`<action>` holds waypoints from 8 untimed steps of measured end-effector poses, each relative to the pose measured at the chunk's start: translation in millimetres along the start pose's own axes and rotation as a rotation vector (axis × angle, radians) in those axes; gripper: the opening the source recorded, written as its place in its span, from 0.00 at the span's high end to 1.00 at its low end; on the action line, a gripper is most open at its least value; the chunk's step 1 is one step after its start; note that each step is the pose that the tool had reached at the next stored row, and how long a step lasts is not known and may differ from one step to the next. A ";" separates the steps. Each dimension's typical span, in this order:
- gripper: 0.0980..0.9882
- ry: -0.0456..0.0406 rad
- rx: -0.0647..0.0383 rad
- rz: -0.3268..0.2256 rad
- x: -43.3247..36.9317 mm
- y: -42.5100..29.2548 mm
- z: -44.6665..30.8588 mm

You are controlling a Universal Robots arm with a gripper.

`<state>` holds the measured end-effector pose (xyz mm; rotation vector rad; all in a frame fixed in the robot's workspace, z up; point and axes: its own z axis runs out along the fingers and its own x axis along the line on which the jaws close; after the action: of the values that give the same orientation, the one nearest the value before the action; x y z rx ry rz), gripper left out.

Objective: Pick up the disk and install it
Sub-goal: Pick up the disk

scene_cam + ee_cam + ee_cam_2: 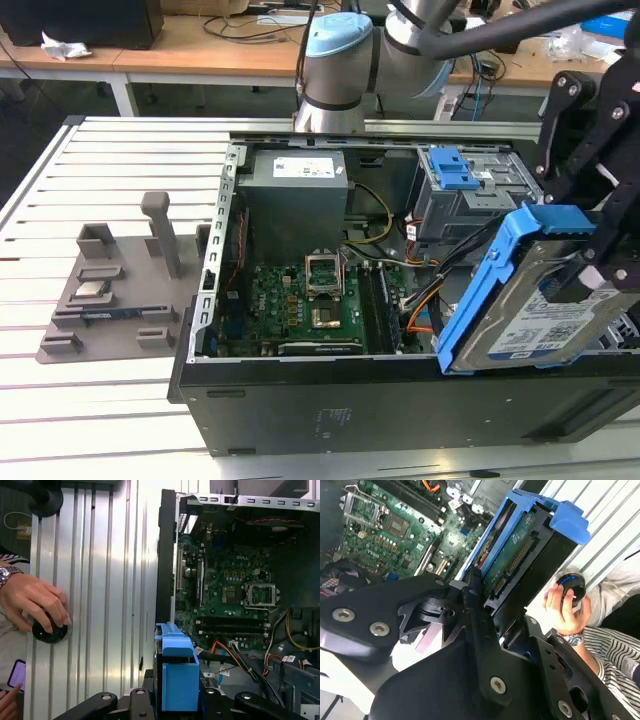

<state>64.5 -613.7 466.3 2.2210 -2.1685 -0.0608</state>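
Observation:
The disk [545, 320], a silver-grey drive with a blue-and-white label and blue rails, hangs tilted above the front corner of the open computer case [300, 410] at the exterior view's right. My gripper [592, 268] is shut on it, black fingers clamping its upper part. In the second wrist view the disk [520, 555] shows its green circuit side and connector, with the gripper [472, 597] pressed against it. In the first wrist view the blue rail of the disk [176, 672] rises from between the gripper's black links [175, 700], beside the case wall.
Inside the case lie the green motherboard [300, 300], a grey power supply [295, 195] and a drive cage with a blue latch [455, 170]. A grey parts fixture [110, 290] sits at the exterior view's left. A person's hand [35, 602] rests on a black knob [48, 631] on the slatted table.

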 end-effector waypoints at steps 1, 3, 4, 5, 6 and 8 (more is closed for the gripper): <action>0.70 0.0001 0.000 0.000 0.3 -12.0 -0.5; 0.70 -0.0001 0.000 0.000 0.4 -21.1 -0.5; 0.70 0.0001 0.000 0.000 -0.3 -24.5 -0.5; 0.70 0.0001 0.000 0.000 -1.9 -26.9 -0.5; 0.70 0.0001 0.000 0.000 -3.3 -28.7 -0.5; 0.70 0.0001 0.000 0.000 -8.3 -33.6 -0.7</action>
<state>97.9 -604.7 465.2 2.2208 -2.1683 -0.0611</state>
